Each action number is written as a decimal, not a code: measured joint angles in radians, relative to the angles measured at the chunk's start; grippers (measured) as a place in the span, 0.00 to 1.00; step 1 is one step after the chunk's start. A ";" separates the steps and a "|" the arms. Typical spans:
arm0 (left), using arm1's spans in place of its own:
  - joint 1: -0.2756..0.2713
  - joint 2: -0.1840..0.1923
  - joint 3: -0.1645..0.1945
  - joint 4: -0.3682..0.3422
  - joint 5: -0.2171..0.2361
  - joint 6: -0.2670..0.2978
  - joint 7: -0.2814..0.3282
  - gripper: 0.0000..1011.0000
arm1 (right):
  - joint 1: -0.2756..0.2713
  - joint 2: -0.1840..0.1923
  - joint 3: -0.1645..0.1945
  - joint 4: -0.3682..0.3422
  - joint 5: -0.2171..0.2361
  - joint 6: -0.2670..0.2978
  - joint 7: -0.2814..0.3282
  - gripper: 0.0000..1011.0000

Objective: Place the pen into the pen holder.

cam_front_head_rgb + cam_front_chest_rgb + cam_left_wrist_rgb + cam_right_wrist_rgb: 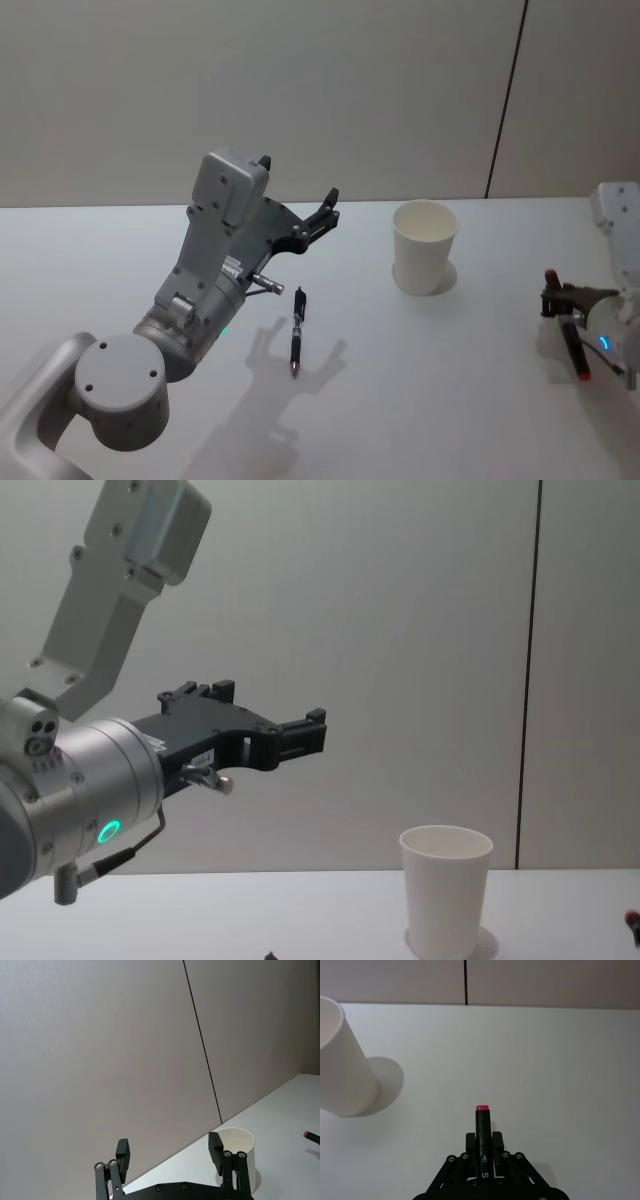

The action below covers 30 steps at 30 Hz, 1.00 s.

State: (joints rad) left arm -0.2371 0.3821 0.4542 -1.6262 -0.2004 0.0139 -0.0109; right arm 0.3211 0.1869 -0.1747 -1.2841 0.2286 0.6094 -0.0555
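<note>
A black pen (297, 330) with a reddish tip lies flat on the white table, left of the pen holder (425, 246), a plain white paper cup standing upright. My left gripper (299, 178) hangs open and empty in the air above and behind that pen; in its wrist view the cup (241, 1152) is behind the right finger. At the table's right edge my right gripper (563, 303) is shut on a second black pen (482, 1127) with a pink-red end. That gripper (483, 1141) sits low over the table, to the right of the cup (342, 1065).
The table (450, 400) is bare white around the cup and pens. A plain grey wall with a dark vertical seam (505, 100) runs along the table's far edge. The raised left arm (90, 760) shows large at the left of the chest view, with the cup (446, 885) at lower right.
</note>
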 joint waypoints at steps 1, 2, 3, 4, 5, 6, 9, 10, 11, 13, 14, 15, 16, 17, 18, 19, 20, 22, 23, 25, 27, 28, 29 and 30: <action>0.000 0.000 0.000 0.000 0.000 0.000 0.000 0.99 | -0.006 0.002 0.002 -0.010 0.000 -0.016 0.005 0.18; 0.000 0.000 0.000 0.000 0.000 0.000 0.000 0.99 | -0.009 0.004 0.003 -0.015 0.000 -0.024 0.008 0.18; 0.000 0.000 0.000 0.000 0.000 0.000 0.000 0.99 | -0.012 0.005 0.004 -0.021 0.000 -0.032 0.011 0.18; 0.000 0.000 0.000 0.000 0.000 0.000 0.000 0.99 | -0.018 0.008 0.005 -0.031 0.000 -0.049 0.017 0.18; 0.000 0.000 0.000 0.000 0.000 0.000 0.000 0.99 | -0.021 0.009 0.006 -0.036 0.000 -0.061 0.021 0.18; 0.000 0.000 0.000 0.000 0.000 0.000 0.000 0.99 | -0.024 0.010 0.007 -0.041 0.000 -0.069 0.024 0.18; 0.000 0.000 0.000 0.000 0.000 0.000 0.000 0.99 | -0.036 0.015 0.011 -0.060 0.002 -0.107 0.036 0.18; 0.000 0.000 0.000 0.000 0.000 0.000 0.000 0.99 | -0.039 0.017 0.011 -0.064 0.002 -0.117 0.039 0.18; 0.000 0.000 0.000 0.000 0.000 0.000 0.000 0.99 | -0.045 0.019 0.013 -0.074 0.004 -0.140 0.046 0.18; 0.000 0.000 0.000 0.000 0.000 0.000 0.000 0.99 | -0.050 0.021 0.015 -0.081 0.006 -0.163 0.053 0.18; 0.000 0.000 0.000 0.000 0.000 0.000 0.000 0.99 | -0.054 0.023 0.016 -0.087 0.007 -0.184 0.059 0.18; 0.000 0.000 0.000 0.000 0.000 0.000 0.000 0.99 | -0.056 0.024 0.017 -0.090 0.007 -0.190 0.062 0.18; 0.000 0.000 0.000 0.000 0.000 0.000 0.000 0.99 | -0.061 0.025 0.018 -0.097 0.009 -0.216 0.069 0.18; 0.000 0.000 0.000 0.000 0.000 0.000 0.000 0.99 | -0.063 0.026 0.019 -0.099 0.010 -0.226 0.072 0.18; 0.000 0.000 0.000 0.000 0.000 0.000 0.000 0.99 | -0.066 0.027 0.020 -0.105 0.012 -0.246 0.078 0.18; 0.000 0.000 0.000 0.000 0.000 0.000 0.000 0.99 | -0.068 0.028 0.020 -0.108 0.013 -0.262 0.082 0.18; 0.000 0.000 0.000 0.000 0.000 0.000 0.000 0.99 | -0.068 0.028 0.020 -0.108 0.013 -0.262 0.082 0.18; 0.000 0.000 0.000 0.000 0.000 0.000 0.000 0.99 | -0.073 0.029 0.022 -0.114 0.016 -0.297 0.093 0.18; 0.000 0.000 0.000 0.000 0.000 0.000 0.000 0.99 | -0.076 0.030 0.023 -0.118 0.019 -0.322 0.099 0.18; 0.000 0.000 0.000 0.000 0.000 0.000 0.000 0.99 | -0.079 0.030 0.023 -0.121 0.022 -0.356 0.111 0.18; 0.000 0.000 0.000 0.000 0.000 0.000 0.000 0.99 | -0.080 0.030 0.024 -0.123 0.024 -0.377 0.117 0.18; 0.000 0.000 0.000 0.000 0.000 0.000 0.000 0.99 | -0.081 0.030 0.024 -0.123 0.026 -0.393 0.122 0.18; 0.000 0.000 0.000 0.000 0.000 0.000 0.000 0.99 | -0.081 0.030 0.024 -0.123 0.029 -0.417 0.129 0.18; 0.000 0.000 0.000 0.000 0.000 0.000 0.000 0.99 | -0.081 0.030 0.024 -0.123 0.029 -0.417 0.129 0.18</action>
State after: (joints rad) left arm -0.2371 0.3821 0.4542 -1.6262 -0.2004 0.0138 -0.0109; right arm 0.2398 0.2167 -0.1505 -1.4074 0.2579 0.1928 0.0735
